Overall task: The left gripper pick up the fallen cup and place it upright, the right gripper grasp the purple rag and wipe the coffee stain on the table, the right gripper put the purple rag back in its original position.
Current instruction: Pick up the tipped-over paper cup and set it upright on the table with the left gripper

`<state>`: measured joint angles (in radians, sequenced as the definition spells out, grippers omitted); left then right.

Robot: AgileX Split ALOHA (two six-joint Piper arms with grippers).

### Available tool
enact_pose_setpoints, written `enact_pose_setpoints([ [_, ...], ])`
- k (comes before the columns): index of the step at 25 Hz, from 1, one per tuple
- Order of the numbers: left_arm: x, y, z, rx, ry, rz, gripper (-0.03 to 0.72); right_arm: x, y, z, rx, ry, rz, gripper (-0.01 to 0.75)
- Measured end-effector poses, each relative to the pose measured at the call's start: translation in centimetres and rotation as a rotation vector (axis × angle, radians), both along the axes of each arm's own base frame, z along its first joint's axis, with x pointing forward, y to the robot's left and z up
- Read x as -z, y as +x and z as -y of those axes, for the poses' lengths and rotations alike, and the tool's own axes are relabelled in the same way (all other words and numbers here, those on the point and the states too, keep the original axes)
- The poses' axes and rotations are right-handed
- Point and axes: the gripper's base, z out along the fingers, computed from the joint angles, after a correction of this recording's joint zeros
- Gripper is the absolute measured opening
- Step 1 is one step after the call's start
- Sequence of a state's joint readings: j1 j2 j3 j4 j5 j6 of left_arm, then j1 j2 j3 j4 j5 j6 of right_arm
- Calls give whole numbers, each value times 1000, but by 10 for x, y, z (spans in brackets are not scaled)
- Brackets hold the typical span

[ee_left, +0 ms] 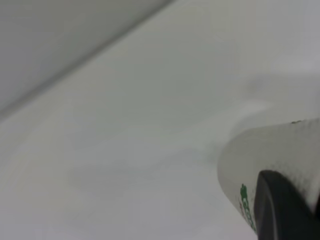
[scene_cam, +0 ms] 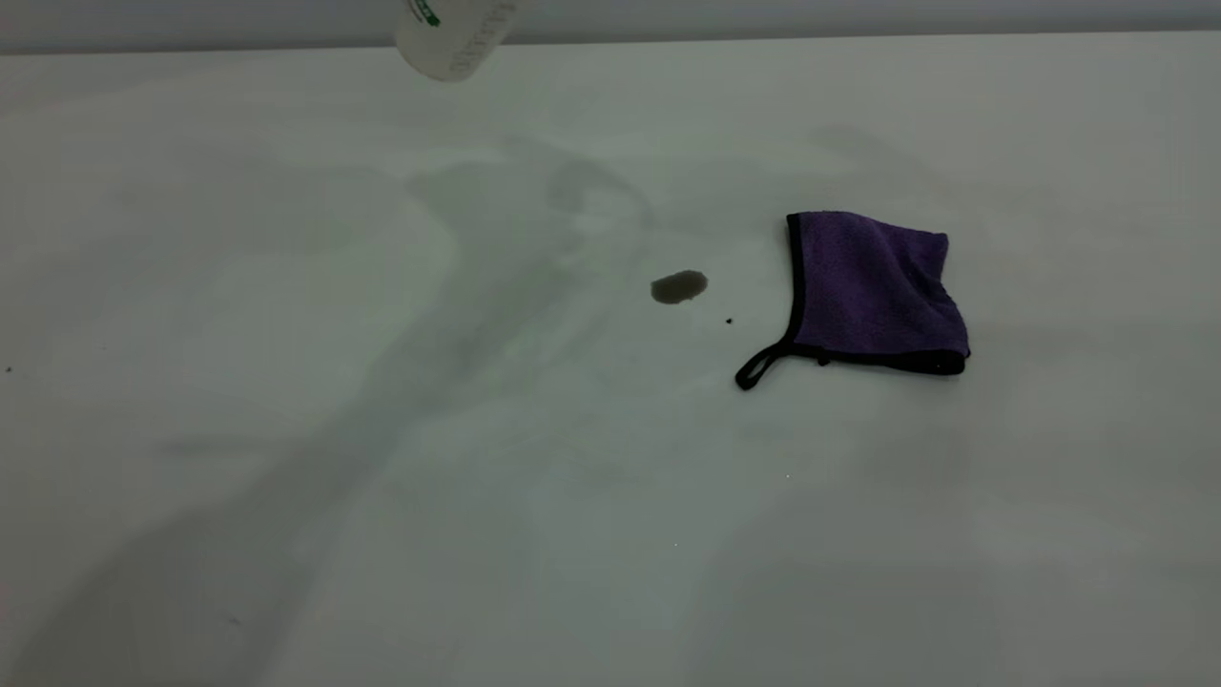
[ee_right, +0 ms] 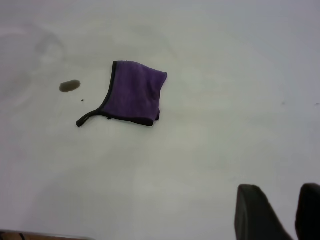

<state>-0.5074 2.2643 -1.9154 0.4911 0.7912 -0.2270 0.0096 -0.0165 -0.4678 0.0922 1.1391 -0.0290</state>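
The white cup (scene_cam: 456, 36) with green print hangs tilted above the table's (scene_cam: 286, 496) far edge, cut off by the top of the exterior view. My left gripper (ee_left: 292, 192) is shut on the cup (ee_left: 270, 155); one black finger (ee_left: 280, 212) presses on its textured side. The purple rag (scene_cam: 873, 286) lies folded at centre right, its black loop toward the front. The coffee stain (scene_cam: 679, 286) is a dark oval just left of the rag. My right gripper (ee_right: 280, 212) is open and empty, well off from the rag (ee_right: 134, 92) and the stain (ee_right: 69, 86).
A tiny black speck (scene_cam: 729, 321) lies between the stain and the rag's loop. The table's far edge meets a grey wall (scene_cam: 858, 14). Arm shadows fall across the left half of the tabletop.
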Motion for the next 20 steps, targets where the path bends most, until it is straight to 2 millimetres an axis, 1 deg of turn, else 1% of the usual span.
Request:
enact_pose_setpoints([
  [2,3,9,-20,-35,-97,-52,19,0,0,0,0,0,0,238],
  [5,14,19,-40,-41,-248,-130,19,0,0,0,0,0,0,238],
  [8,31,29,-56,-43,-379,-183,19,0,0,0,0,0,0,238],
  [13,66,40,-70,-36,-507,-246,21,0,0,0,0,0,0,238],
  [17,91,43,-70,-34,-531,-264,30,0,0,0,0,0,0,238],
  [20,105,44,-70,-43,-536,-269,52,0,0,0,0,0,0,238],
])
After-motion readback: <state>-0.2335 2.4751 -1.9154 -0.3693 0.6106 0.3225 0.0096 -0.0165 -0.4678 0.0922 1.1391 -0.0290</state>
